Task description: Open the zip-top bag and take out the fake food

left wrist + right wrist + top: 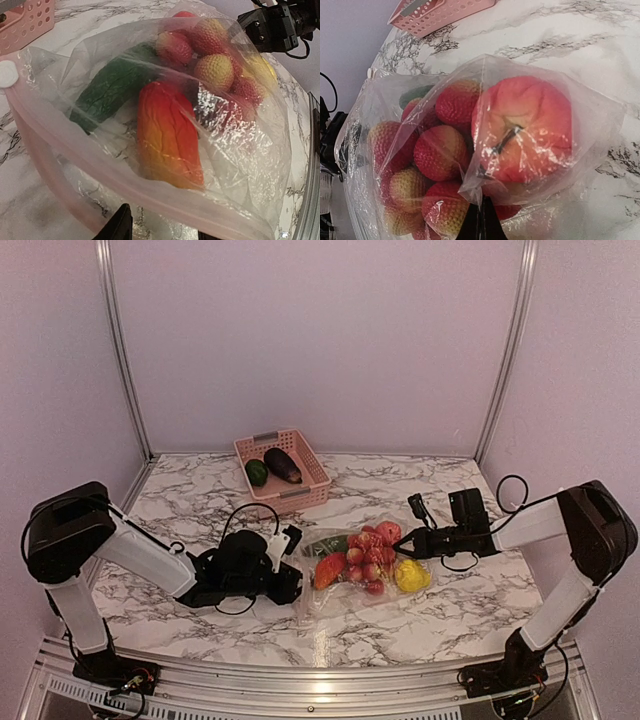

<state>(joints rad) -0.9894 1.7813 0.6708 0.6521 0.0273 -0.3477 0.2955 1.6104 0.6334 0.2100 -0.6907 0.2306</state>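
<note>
Tightly, the right end effector (481,216) pinches the crinkly clear zip-top bag (592,117) of bumpy fake food (440,150); left end effector (164,233) unclear.

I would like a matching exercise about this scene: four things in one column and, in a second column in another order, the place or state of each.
Things
1. eggplant
2. orange-red fruit
3. right gripper
4. pink basket

Places or states
A. at the far side of the table, beyond the zip-top bag
B. shut on the plastic of the zip-top bag
C. lying in the pink basket
D. inside the zip-top bag, near its zip edge

Pairs: 1-C, 2-D, 3-B, 4-A
</note>
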